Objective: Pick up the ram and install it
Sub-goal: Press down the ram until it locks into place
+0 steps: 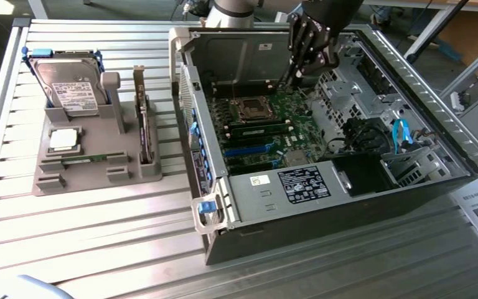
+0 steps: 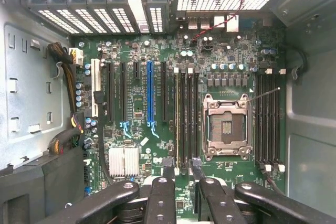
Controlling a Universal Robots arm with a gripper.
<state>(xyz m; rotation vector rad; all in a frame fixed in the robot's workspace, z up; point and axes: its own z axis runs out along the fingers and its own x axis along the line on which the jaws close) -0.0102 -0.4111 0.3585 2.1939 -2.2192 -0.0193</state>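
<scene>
Gripper: right up against the wrist camera, dark fingers spread apart, bare board showing between them, nothing clamped.
Position: it hangs inside the computer case, tips down over the motherboard, straddling the memory slots just beside the CPU socket.
Ram: and there it is, well apart from the Gripper, a thin green stick lying low in the grey holder on the worktop, at the exterior view's left, toward the holder's near edge.
Neighbours: hard drive stands at the holder's far end, and the upright expansion card runs along the side toward the case; neither is the target.
Slots: a stick already seems to sit in one.
Weight: looks feather-light, no strain for the arm.
Stiffness: rigid but thin, likely to crack if bent or twisted.
Fragility: chips and contact edge look delicate; faces best left alone.
Hold: probably the long top edge or the two short ends, taken squarely, since the holder hides the lower part.
Slip: smooth board, narrow purchase, so a crooked pinch could let it tilt.
</scene>
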